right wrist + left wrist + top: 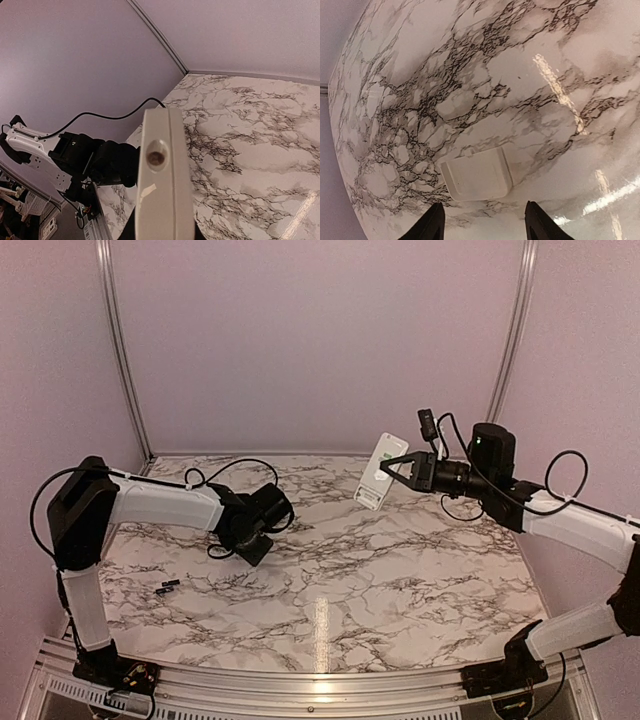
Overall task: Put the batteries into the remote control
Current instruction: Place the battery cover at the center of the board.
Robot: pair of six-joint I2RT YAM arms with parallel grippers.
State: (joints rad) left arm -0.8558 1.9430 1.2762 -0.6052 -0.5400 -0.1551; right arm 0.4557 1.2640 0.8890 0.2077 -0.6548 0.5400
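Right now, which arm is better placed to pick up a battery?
Left. The batteries lie on its side and the left gripper is open; the right gripper holds the remote control aloft.

Marble-patterned table (400,585) with a small white rimmed plastic panel (477,173) flat on it, pale lilac walls (320,340) behind.

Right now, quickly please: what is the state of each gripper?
The left gripper is open and holds nothing.
The right gripper is closed on the remote control.
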